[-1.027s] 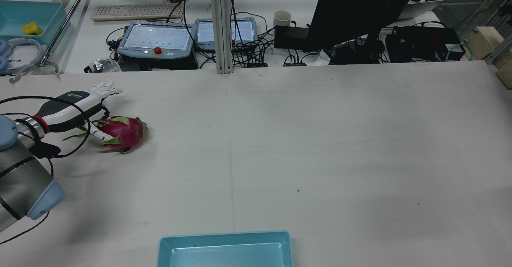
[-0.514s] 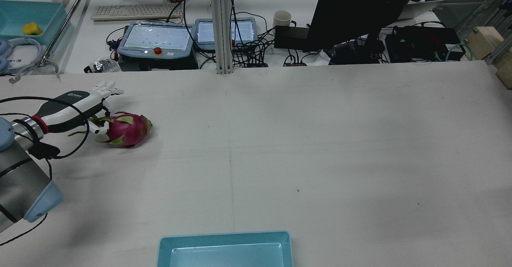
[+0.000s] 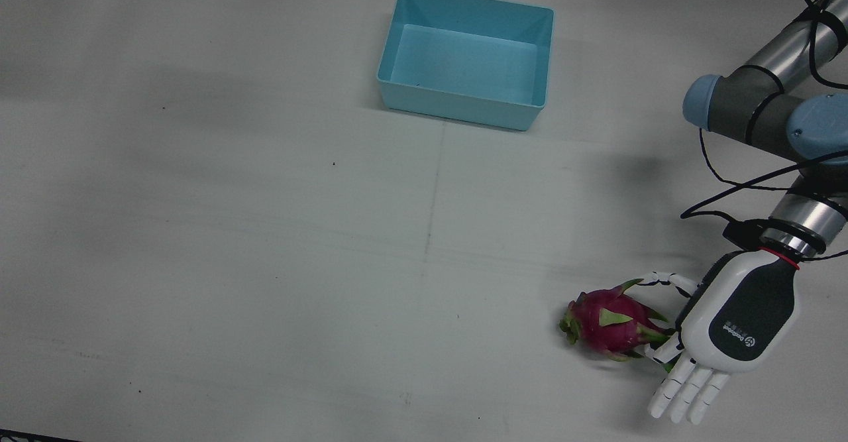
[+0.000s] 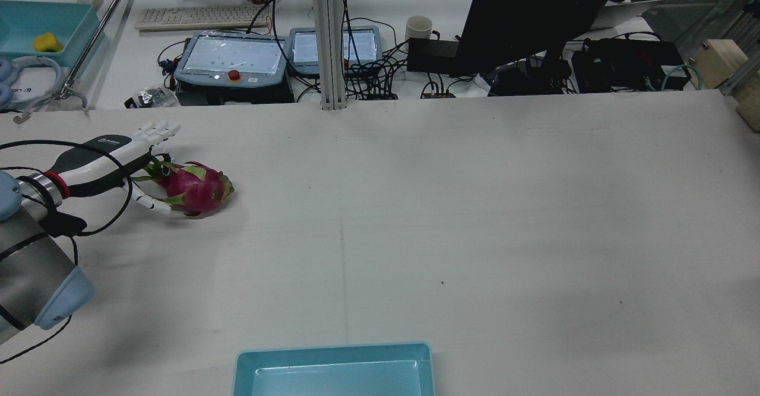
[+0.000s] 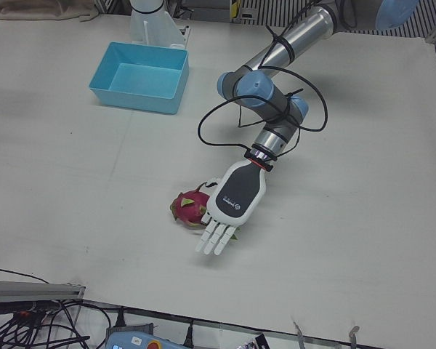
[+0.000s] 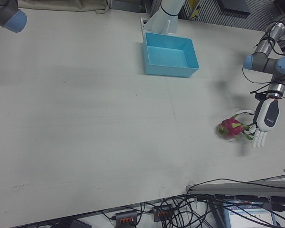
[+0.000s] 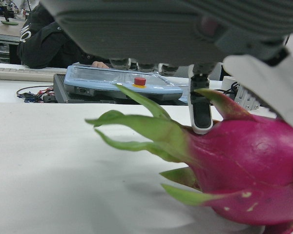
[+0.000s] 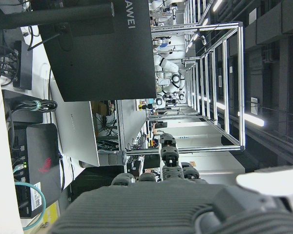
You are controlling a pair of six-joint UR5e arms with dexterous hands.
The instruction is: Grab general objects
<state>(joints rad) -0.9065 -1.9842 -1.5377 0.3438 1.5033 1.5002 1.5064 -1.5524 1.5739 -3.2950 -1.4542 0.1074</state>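
Observation:
A pink dragon fruit (image 3: pixel 609 326) with green scales lies on the white table near its far left side in the rear view (image 4: pixel 196 188). My left hand (image 3: pixel 735 316) lies palm-side against the fruit's leafy end, open, with its fingers (image 3: pixel 689 389) stretched straight past it. The thumb (image 3: pixel 669 279) curves around the other side of the fruit without closing on it. The left hand view shows the fruit (image 7: pixel 244 165) close up on the table, with one fingertip (image 7: pixel 200 117) touching its top. My right hand (image 8: pixel 161 204) shows only in its own view, raised and empty.
An empty light-blue bin (image 3: pixel 464 114) stands at the robot's edge of the table, mid-width, far from the fruit. Beyond the table's far edge are teach pendants (image 4: pixel 228 57), cables, a mug and a monitor (image 4: pixel 534 16).
The dragon fruit has rolled a little to the right and away from the robot. My left hand stayed almost in place, its thumb shifting along the fruit's near side.

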